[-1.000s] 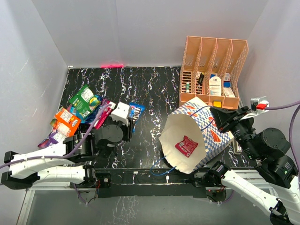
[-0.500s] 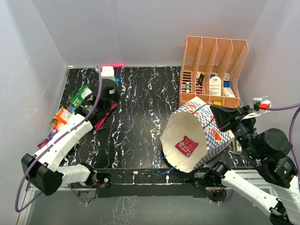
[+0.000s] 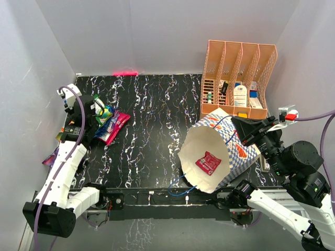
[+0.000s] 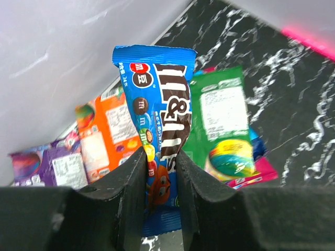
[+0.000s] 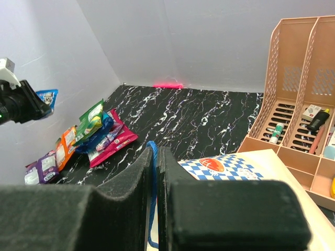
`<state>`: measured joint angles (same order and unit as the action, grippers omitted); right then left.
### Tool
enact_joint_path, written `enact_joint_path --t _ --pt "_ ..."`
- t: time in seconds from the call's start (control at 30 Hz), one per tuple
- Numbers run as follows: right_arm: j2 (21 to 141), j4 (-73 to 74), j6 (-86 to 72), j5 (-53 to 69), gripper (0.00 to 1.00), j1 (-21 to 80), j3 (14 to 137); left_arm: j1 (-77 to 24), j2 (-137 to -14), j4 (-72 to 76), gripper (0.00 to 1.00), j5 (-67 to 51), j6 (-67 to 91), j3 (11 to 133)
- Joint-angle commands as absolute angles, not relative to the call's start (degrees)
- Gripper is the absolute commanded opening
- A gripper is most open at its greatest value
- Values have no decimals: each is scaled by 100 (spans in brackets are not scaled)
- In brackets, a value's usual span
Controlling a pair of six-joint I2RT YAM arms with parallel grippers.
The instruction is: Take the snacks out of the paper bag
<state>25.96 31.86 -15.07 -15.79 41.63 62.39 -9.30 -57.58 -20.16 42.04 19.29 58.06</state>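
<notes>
Left jaws: clamped on the blue packet (image 4: 157, 99), held upright above the pile (image 4: 222, 123) of snacks at the left edge of the table (image 3: 157, 120), likely for release there.
Right jaws: together on the cord (image 5: 152, 172) of the bag (image 3: 238, 151), tipping it so its mouth faces the left arm.
Left in bag: 1 red packet (image 3: 208, 162), lying on the lower inside wall.
Next: probably drop, then reach in.

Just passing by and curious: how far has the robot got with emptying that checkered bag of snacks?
Done: a pile of packets lies at the left of the table. In hand: the left gripper grips a blue packet above that pile, while the right gripper, shut on the blue cord handle, holds the paper bag tipped open. Left: one red packet lies inside it.
</notes>
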Motion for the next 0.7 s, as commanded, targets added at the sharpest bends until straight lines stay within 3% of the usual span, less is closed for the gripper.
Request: enact_joint_path --t 0.0,0.4,0.67 --pt "2605 2843 -1460 -1503 7 4190 6251 -756 -5632 -2250 26 4633 2497 5423" --pt "2734 3001 -1573 -1389 7 4191 6516 794 -6391 -1738 26 3606 2915 4677" --pt "2831 2924 -1557 -1329 7 4187 6567 1299 -6642 -1637 34 3409 3263 4413"
